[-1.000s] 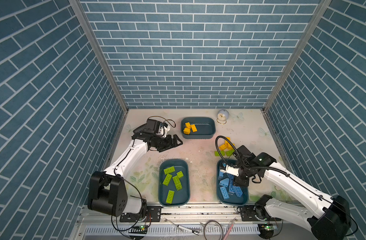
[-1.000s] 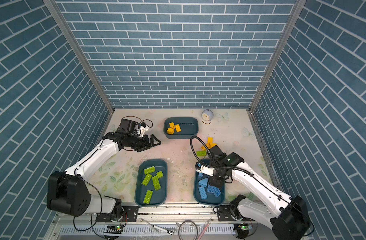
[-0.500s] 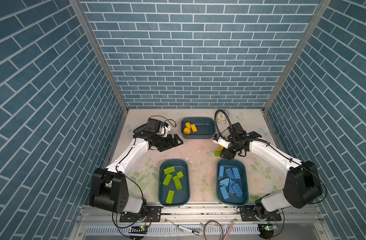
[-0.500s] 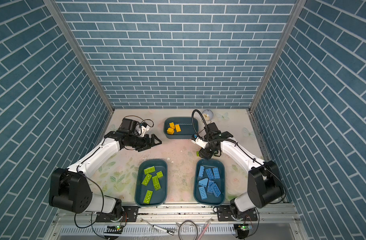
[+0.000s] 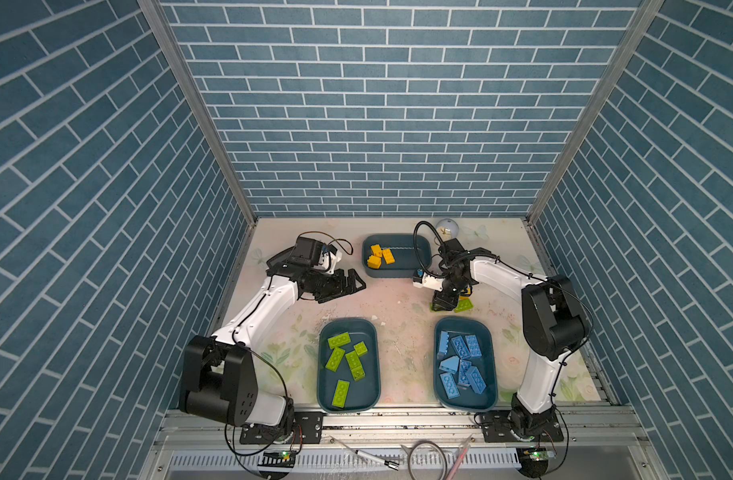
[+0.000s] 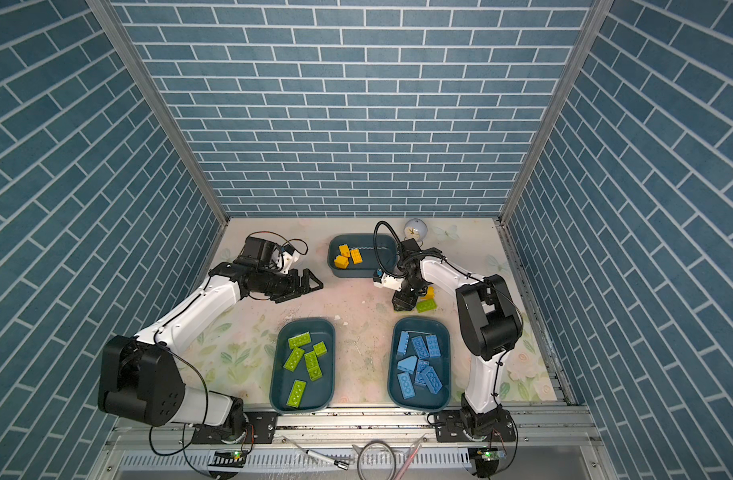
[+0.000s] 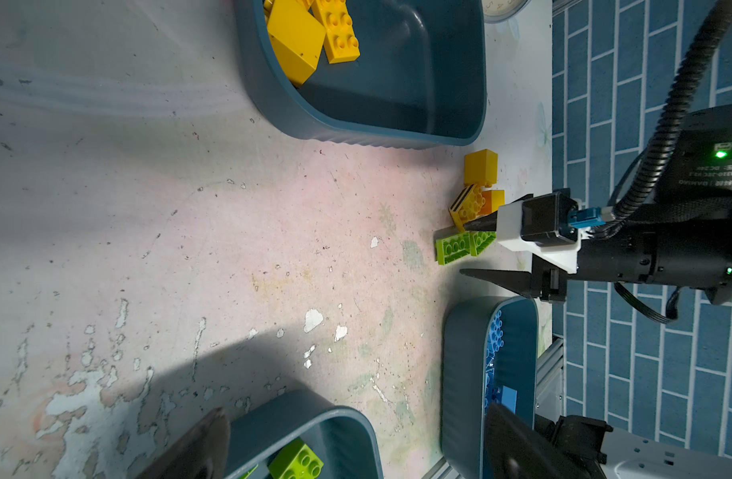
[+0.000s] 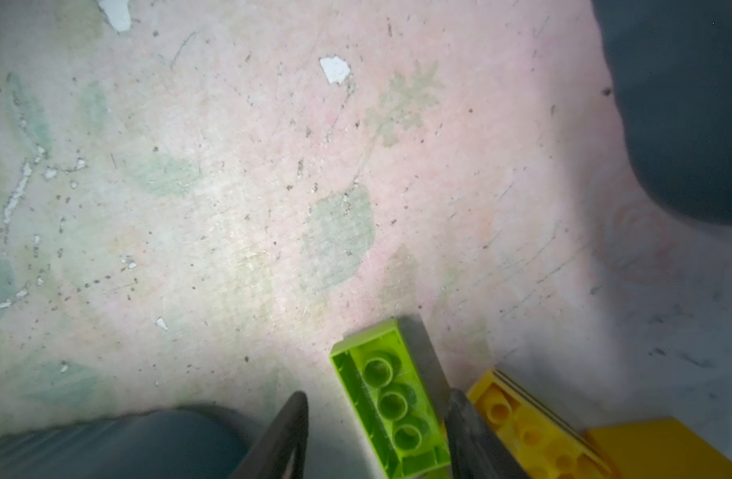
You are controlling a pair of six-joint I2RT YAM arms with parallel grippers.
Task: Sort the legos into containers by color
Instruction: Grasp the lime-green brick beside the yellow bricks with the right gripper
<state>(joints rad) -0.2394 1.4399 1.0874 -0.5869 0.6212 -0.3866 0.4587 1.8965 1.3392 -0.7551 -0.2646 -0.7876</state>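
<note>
straddling one green lego, right hand sits by two tubs.

Both top views look down from high up at the whole table. The right wrist camera sits low, close to it. Both wrist views show the same green brick.

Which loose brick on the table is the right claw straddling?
The green brick; the yellow bricks lie just outside the right claw.

Legos are glossy plastic, containers smooth plastic, tabletop scuffed and matt
</note>
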